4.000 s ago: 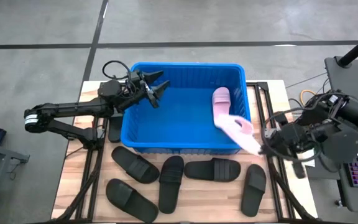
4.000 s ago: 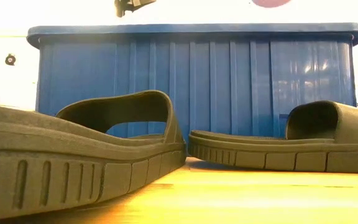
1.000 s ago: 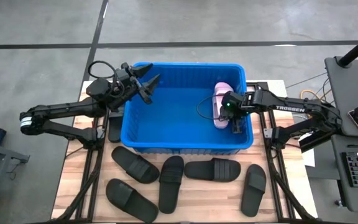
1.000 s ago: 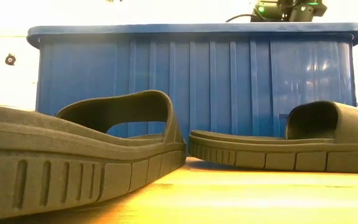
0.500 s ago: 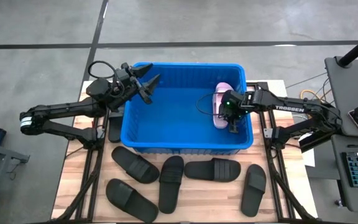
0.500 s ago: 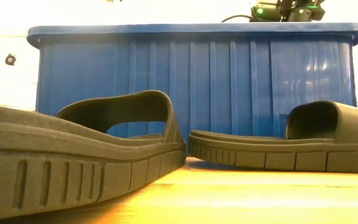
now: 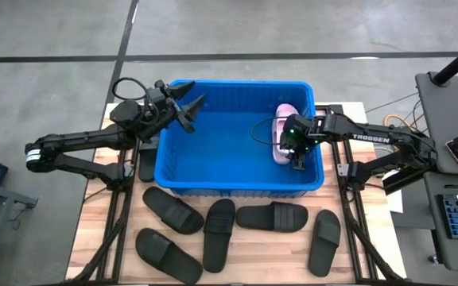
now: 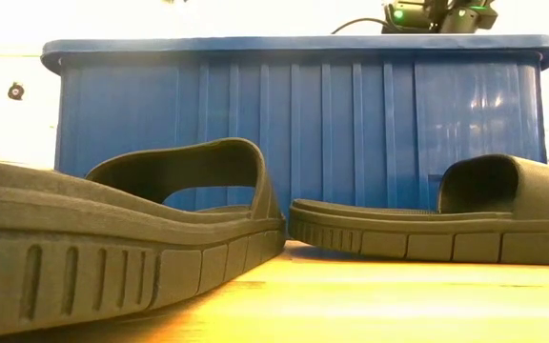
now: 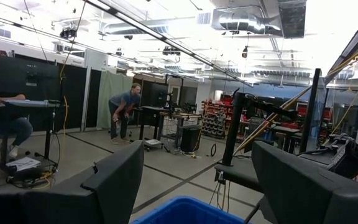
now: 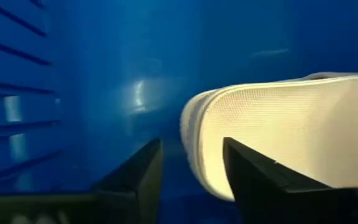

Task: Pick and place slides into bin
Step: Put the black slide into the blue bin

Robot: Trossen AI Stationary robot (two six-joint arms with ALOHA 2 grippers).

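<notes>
The blue bin point(image 7: 237, 83) stands on the table's far half. Pale pink slide material point(image 7: 283, 127) lies inside at its right end; in the right wrist view one pink slide point(image 10: 291, 124) shows its textured sole. My right gripper point(image 7: 299, 157) reaches down into that end and is open point(image 10: 192, 144), with the slide's rounded end just beyond its fingertips. My left gripper point(image 7: 193, 111) hangs open over the bin's far left corner, holding nothing point(image 9: 197, 155). Several black slides point(image 7: 219, 233) lie flat on the table in front of the bin. My right gripper stands open at the pink slide's rounded end point(image 10: 197, 137), coming from above and slanting down. Whether one finger point(image 10: 266, 180) still touches the slide, I cannot tell. The slide rests inside the bin.
Black slides point(image 7: 171, 210) point(image 7: 271, 216) point(image 7: 324, 241) fill the near strip of the wooden table; two rise close in the low view point(image 8: 122, 238) point(image 8: 437, 219) before the bin's wall point(image 8: 294, 114). Another black slide point(image 7: 145, 164) lies beneath the left arm. People show in the room behind.
My right gripper has come down into the bin's right end, over the pink slide, and its wrist has rolled a little. The pink slide now lies in the bin.
</notes>
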